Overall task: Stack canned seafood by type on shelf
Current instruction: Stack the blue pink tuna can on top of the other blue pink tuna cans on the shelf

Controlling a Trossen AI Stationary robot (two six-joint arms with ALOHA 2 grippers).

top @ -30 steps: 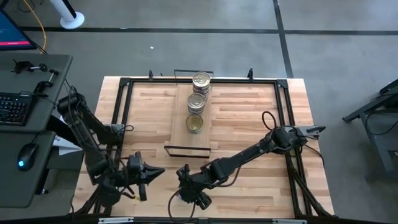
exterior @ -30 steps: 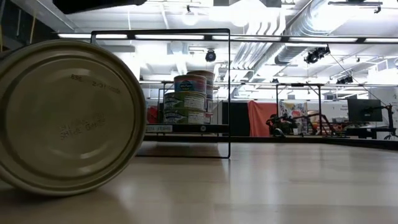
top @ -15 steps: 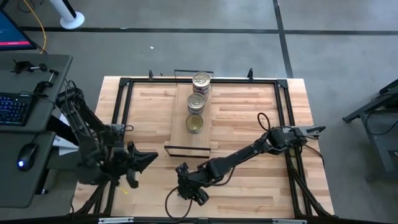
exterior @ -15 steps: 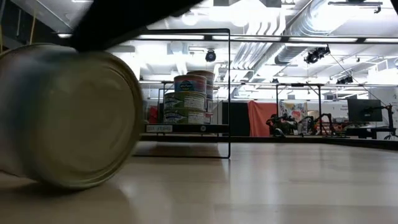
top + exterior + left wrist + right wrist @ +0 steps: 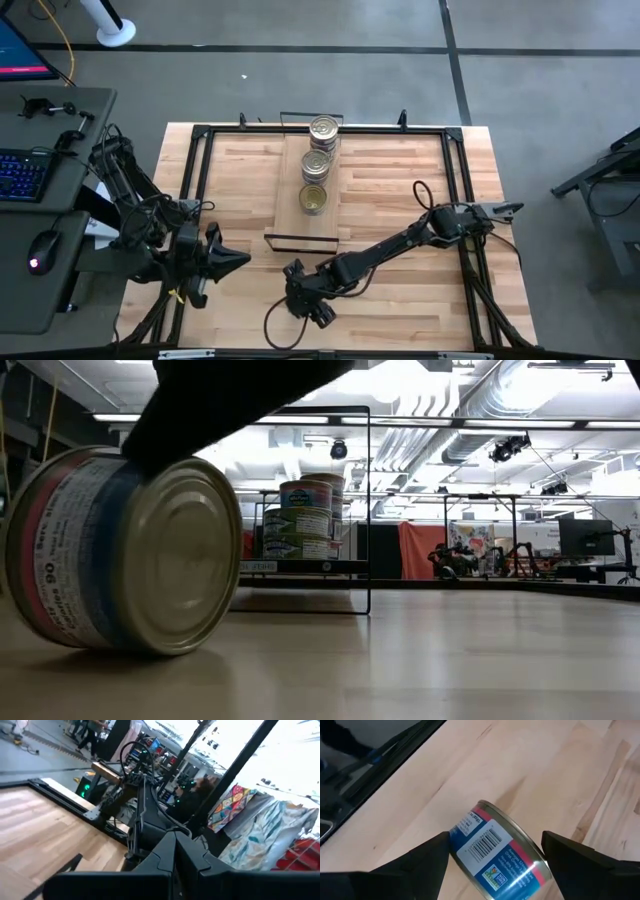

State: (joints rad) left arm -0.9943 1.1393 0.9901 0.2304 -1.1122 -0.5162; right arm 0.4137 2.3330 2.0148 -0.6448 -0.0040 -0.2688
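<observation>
Right gripper [image 5: 492,865] spread wide around a tipped can [image 5: 497,851] on the table [image 5: 400,170], left gripper [image 5: 215,262] pinched together, cans [image 5: 322,130] stacked on the shelf [image 5: 290,215]

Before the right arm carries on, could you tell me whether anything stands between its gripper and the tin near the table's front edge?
Nothing visible does. The right gripper straddles the tin, which lies on its side on the table, one finger on each side.

Butcher-block table [image 5: 400,200], center frame, carries a narrow wood shelf [image 5: 288,225] at upper middle. Three can stacks [image 5: 318,160] line up on it. One tipped tin [image 5: 130,555] on the tabletop, lower center.
</observation>
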